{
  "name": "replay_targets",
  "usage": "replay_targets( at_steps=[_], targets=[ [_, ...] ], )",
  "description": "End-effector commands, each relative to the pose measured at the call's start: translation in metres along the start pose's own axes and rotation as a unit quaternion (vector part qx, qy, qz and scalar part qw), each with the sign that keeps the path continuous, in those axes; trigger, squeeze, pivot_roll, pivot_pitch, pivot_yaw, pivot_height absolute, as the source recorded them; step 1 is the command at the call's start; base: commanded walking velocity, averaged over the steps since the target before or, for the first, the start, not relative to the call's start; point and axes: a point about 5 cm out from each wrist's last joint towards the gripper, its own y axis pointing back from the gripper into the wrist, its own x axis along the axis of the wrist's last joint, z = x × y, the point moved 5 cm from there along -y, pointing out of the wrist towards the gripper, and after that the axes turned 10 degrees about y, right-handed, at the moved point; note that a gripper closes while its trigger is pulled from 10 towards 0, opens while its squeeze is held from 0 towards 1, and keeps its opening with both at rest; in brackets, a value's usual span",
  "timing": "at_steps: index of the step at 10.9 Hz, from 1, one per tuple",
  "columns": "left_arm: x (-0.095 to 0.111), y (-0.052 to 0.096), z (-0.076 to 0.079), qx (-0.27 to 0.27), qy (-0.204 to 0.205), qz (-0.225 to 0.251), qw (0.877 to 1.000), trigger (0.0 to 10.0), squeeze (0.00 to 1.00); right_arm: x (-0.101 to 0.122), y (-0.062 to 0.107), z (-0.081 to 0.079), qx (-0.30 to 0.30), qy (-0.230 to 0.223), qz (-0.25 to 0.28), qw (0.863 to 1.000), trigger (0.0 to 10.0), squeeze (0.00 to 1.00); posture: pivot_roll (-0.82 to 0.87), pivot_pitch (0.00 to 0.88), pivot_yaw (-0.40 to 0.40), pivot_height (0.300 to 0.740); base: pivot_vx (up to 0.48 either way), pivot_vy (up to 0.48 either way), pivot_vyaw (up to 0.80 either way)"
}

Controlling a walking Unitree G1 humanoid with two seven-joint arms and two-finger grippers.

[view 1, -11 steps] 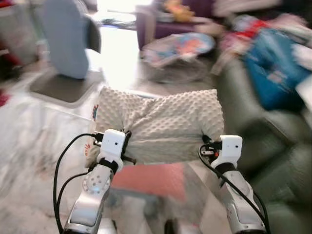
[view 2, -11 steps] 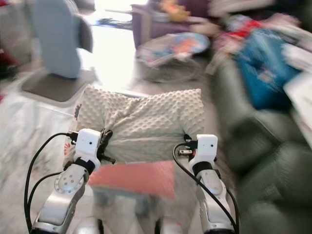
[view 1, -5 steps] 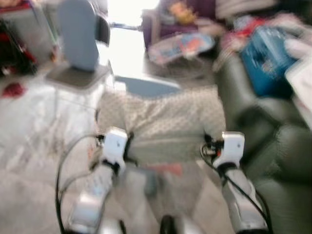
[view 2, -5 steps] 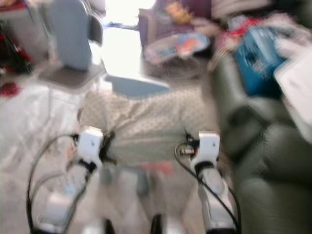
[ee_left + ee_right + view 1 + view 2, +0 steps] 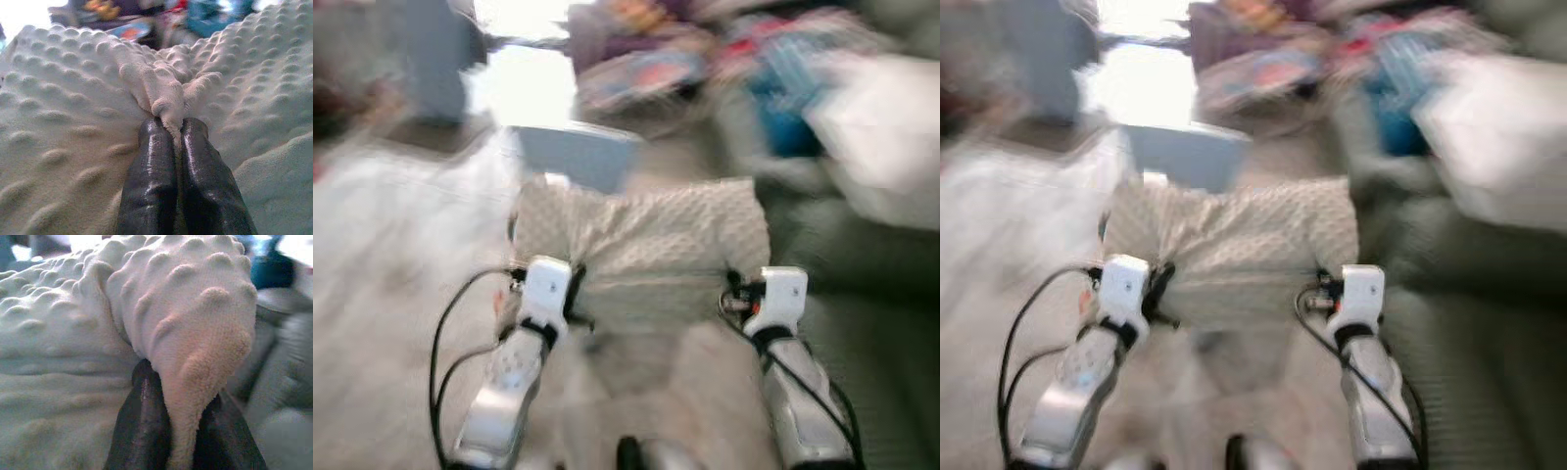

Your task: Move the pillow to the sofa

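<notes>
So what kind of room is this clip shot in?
Most likely a lived-in home living room, though the head views are blurred: a dark green sofa on the robot's right, piled with bright clutter, and the bumpy cream pillow carried toward it.

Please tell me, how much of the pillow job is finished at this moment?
Done: the pillow is picked up, pinched by the left gripper and the right gripper, carried in front of the robot. In hand: the blurred head views suggest it is moving, with the dark sofa close on its right. Left: placing the pillow on the sofa and letting go.
</notes>
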Motion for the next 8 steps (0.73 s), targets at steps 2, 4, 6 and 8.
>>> replay_targets(
  at_steps=[2,4,6,8],
  targets=[
    [0.0045,-0.0002,-0.0005,0.0,-0.002,0.007,1.0,10.0,0.0,0.0042,-0.0004,0.0085,-0.014,0.005,0.005,1.0,10.0,0.0,-0.08,0.0,-0.061,0.74,-0.302,0.377,-0.8],
    [0.0044,-0.0008,0.0003,-0.003,-0.003,0.006,1.0,10.0,0.0,0.0041,-0.0007,0.0083,-0.013,0.005,0.004,1.0,10.0,0.0,-0.08,0.0,-0.06,0.74,-0.277,0.394,-0.8],
    [0.0043,-0.0013,-0.0001,-0.003,-0.004,0.005,1.0,10.0,0.0,0.0041,-0.0012,0.0076,-0.013,0.005,0.004,1.0,10.0,0.0,-0.08,0.0,-0.059,0.74,-0.27,0.399,-0.8],
    [0.004,-0.0019,-0.0009,-0.003,-0.003,0.005,1.0,10.0,0.0,0.004,-0.002,0.0066,-0.011,0.005,0.003,1.0,10.0,0.0,-0.08,0.0,-0.061,0.74,-0.261,0.407,-0.8]
  ],
)
